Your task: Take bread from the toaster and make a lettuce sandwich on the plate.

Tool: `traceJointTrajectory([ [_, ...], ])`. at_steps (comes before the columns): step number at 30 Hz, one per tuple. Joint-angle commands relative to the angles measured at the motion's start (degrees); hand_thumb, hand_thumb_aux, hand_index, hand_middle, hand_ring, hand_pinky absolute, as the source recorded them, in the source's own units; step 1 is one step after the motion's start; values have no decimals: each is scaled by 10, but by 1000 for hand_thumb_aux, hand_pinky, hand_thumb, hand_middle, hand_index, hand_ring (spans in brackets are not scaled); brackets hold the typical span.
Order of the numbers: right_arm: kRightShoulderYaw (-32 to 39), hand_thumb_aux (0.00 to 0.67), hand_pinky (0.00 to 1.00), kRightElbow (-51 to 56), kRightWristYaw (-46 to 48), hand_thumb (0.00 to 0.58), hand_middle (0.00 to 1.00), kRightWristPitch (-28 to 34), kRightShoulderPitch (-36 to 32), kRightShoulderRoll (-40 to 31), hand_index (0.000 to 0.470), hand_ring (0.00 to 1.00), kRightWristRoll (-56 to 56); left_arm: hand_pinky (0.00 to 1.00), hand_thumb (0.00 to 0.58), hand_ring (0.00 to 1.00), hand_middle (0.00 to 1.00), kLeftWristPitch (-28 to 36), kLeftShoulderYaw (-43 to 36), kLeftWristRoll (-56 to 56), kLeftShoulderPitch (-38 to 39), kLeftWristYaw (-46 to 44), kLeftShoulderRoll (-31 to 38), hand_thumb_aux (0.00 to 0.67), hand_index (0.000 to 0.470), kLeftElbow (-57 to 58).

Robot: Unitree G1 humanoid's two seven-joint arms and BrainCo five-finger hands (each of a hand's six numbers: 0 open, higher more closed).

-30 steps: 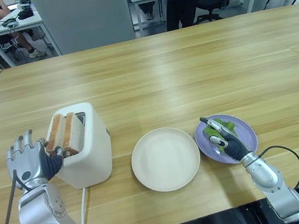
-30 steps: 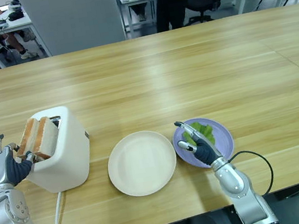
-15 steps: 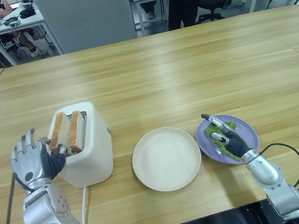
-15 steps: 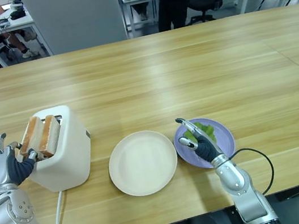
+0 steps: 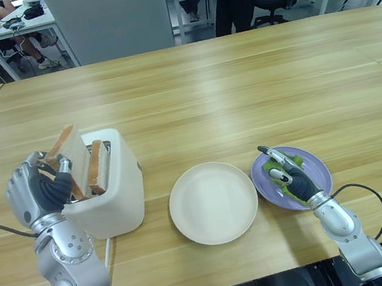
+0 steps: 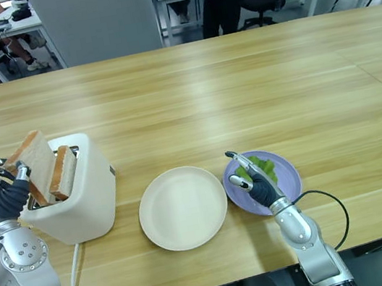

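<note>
A white toaster stands at the left of the wooden table. My left hand is shut on a bread slice, which is raised partway out of the left slot and tilted to the left. A second slice sits upright in the right slot. The cream plate lies bare in the middle. To its right a purple plate carries green lettuce. My right hand rests over the lettuce with fingers stretched out, holding nothing.
The toaster's white cord runs down over the table's front edge. Bare wood stretches behind the plates and toaster. Desks, chairs and a grey partition stand beyond the far edge.
My left hand has closed on the left slice and lifted it up out of the slot, tilting it leftward. The right hand has stayed over the lettuce.
</note>
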Motion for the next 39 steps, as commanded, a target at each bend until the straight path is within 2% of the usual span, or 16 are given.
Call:
traceJointTrajectory([
  [1,-2,0,0,11,-1,0,0,0,-1,0,0,0,5,1000,580,1000,1000,-16,11,-21,-17,38,-3,670,460,10],
  [10,-1,0,0,13,-4,0,0,-1,-1,4,0,0,4,1000,580,1000,1000,-77,70,-66,-50,148,-11,670,460,-27],
  [15,-2,0,0,11,-4,0,0,-2,-3,4,0,0,5,1000,580,1000,1000,-131,79,-219,-70,118,-41,670,460,-58],
  [19,-3,0,0,10,-3,0,0,-4,-3,4,0,0,6,1000,580,1000,1000,-117,74,-360,-80,52,-65,670,460,-63],
  [24,-5,0,0,3,-3,0,0,-8,-10,4,0,0,10,1000,580,1000,1000,-45,-4,-494,-54,-70,-75,670,460,-58],
  [29,-22,0,0,-26,-9,0,0,-19,-23,8,0,0,29,1000,580,1000,1000,8,-111,-535,-3,-155,-63,670,460,-60],
  [34,-40,0,0,-50,-10,0,0,-19,-35,11,0,0,49,1000,580,1000,1000,0,-215,-511,36,-198,-55,670,460,4],
  [39,-43,0,0,-58,-6,0,0,-17,-41,10,0,0,59,1000,580,1000,1000,-48,-296,-424,44,-179,-50,670,460,82],
])
